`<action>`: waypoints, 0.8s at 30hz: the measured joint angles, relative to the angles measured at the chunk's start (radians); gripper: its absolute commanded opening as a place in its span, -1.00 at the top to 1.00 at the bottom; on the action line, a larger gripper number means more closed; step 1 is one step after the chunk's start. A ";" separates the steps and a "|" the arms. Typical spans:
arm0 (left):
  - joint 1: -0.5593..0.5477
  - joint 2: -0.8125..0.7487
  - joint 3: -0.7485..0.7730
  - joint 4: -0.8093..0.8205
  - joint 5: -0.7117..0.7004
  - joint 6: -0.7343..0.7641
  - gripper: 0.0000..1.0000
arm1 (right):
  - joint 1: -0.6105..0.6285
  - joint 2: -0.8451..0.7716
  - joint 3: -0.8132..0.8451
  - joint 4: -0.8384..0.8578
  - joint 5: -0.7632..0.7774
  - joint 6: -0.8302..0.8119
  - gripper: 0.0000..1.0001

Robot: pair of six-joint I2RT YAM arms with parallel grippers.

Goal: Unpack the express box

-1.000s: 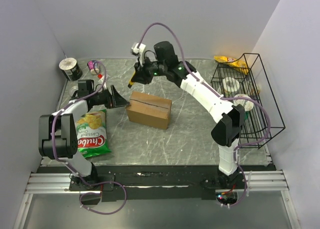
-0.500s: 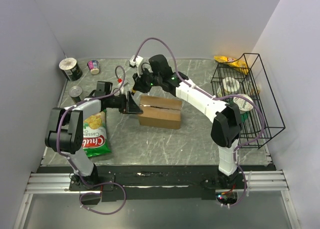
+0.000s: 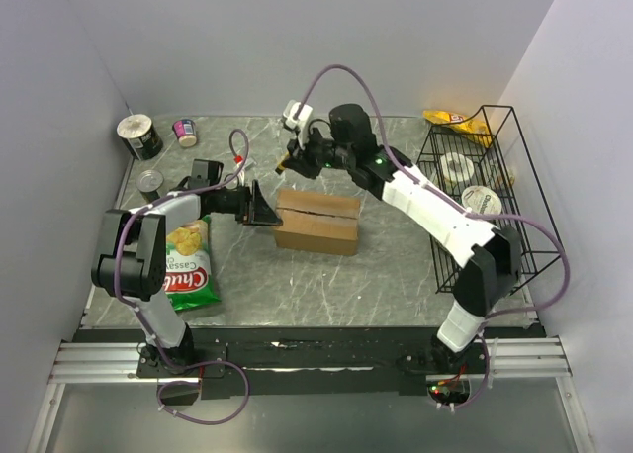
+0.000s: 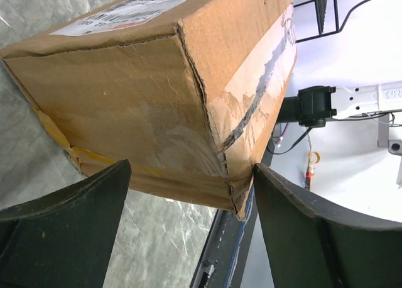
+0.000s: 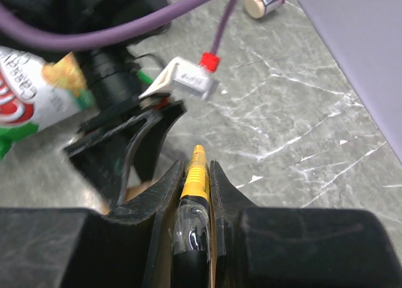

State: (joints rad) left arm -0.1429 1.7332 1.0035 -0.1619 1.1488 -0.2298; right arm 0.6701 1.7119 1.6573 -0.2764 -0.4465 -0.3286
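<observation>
Right gripper (image 3: 293,163), seen from above, has edged toward 3 o'clock in the last half second and hangs at 12 o'clock of the express box (image 3: 316,221), which sits mid marble table (image 3: 396,265). The left gripper (image 3: 259,208) stays at the box's 9 o'clock end, with free surface at 6. Left wrist: jaws spread wide astride the box end. Right wrist: jaws pinch a yellow-tipped tool (image 5: 196,175), maybe a cutter.

From behind the arm bases, the top camera looks down over the tabletop (image 3: 396,275). The left wrist camera sits close against one end of the express box (image 4: 157,93). The right wrist camera looks past a yellow-tipped tool (image 5: 196,175) at the left hand (image 3: 267,208), which the top view also shows.
</observation>
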 measured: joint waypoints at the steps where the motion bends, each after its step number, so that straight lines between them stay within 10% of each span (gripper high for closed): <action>1: 0.000 0.004 0.002 -0.001 0.002 0.000 -0.67 | 0.000 -0.020 -0.020 0.000 -0.007 -0.010 1.00; 24: 0.008 0.084 0.034 0.044 0.068 -0.098 -0.66 | 0.037 -0.077 -0.238 0.115 -0.051 -0.049 1.00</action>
State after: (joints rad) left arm -0.1345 1.8168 1.0374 -0.1177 1.2171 -0.3275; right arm 0.7071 1.6348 1.4189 -0.1612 -0.4980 -0.3775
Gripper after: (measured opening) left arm 0.832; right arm 0.240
